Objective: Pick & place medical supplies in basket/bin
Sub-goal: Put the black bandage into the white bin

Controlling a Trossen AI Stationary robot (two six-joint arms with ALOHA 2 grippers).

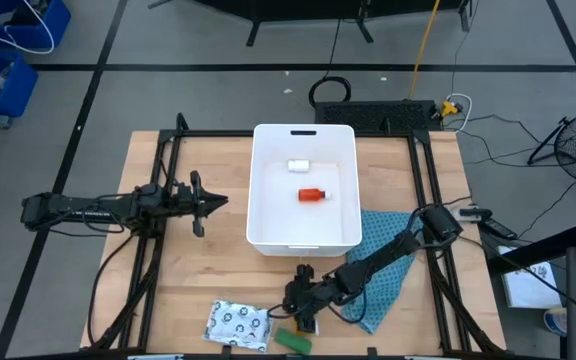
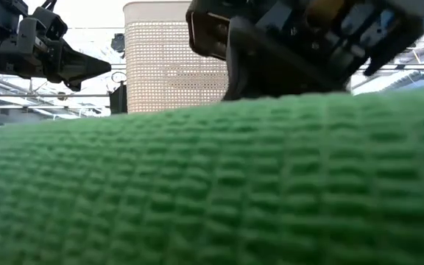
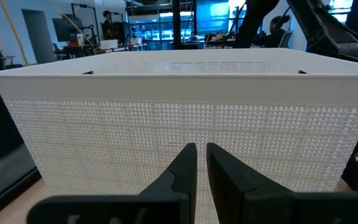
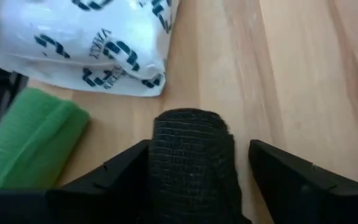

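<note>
While my left gripper [image 1: 211,203] waits with its fingers [image 3: 180,171] nearly together, left of the tub [image 1: 267,190] and level with its wall, my right gripper [image 1: 303,315] is down at the near edge of the table [image 1: 168,270]. Its fingers [image 4: 297,177] stand wide apart on either side of the black roll [image 4: 193,163], which lies on the wood between them; I cannot tell whether they touch it. Just left of the roll lies the green roll [image 1: 292,340], and beyond that, farther left, the packet [image 1: 237,324] with dark rings. My right arm crosses the teal cloth [image 1: 388,270], near the tub's right corner. Inside the tub, the red bottle [image 1: 311,195] lies near the middle and a white piece [image 1: 298,165] lies beyond it, toward the far end.
</note>
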